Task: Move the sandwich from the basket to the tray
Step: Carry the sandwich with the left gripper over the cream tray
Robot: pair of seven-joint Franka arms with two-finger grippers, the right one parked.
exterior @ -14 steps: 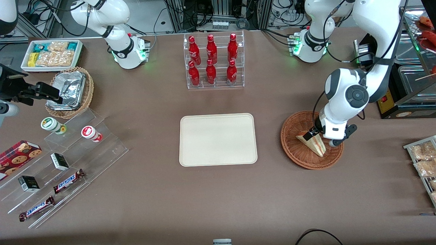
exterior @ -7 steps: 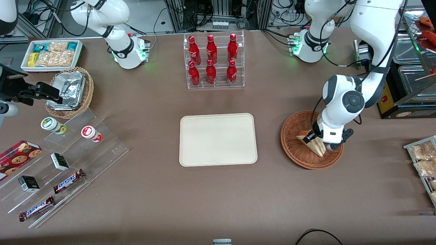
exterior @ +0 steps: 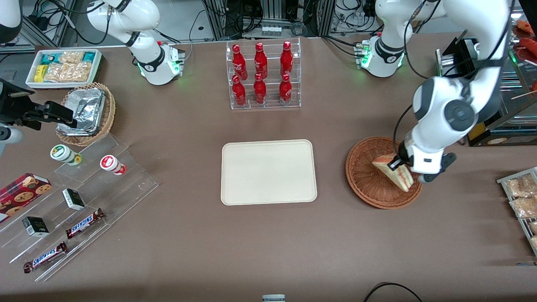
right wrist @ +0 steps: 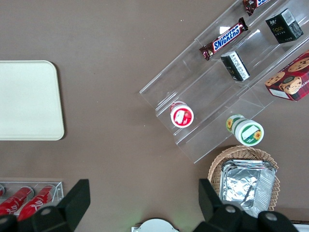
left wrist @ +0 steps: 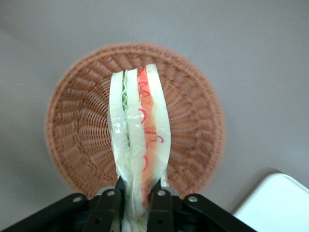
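Note:
The sandwich, a clear-wrapped white-bread wedge with red-orange and green layers, hangs above the round reddish-brown wicker basket. My gripper is shut on its wide end, one black finger on each bread face. The basket below holds nothing else. The cream-white tray lies flat at the table's middle, toward the parked arm from the basket; one corner of the tray shows in the left wrist view.
A clear rack of red bottles stands farther from the front camera than the tray. Snack packets on a wire rack lie at the working arm's end. A tan foil-filled basket, a snack bin and acrylic steps with candy bars are at the parked arm's end.
My gripper went down onto the sandwich in the basket, then rose with it; the sandwich now hangs above the basket and the arm has swung higher.

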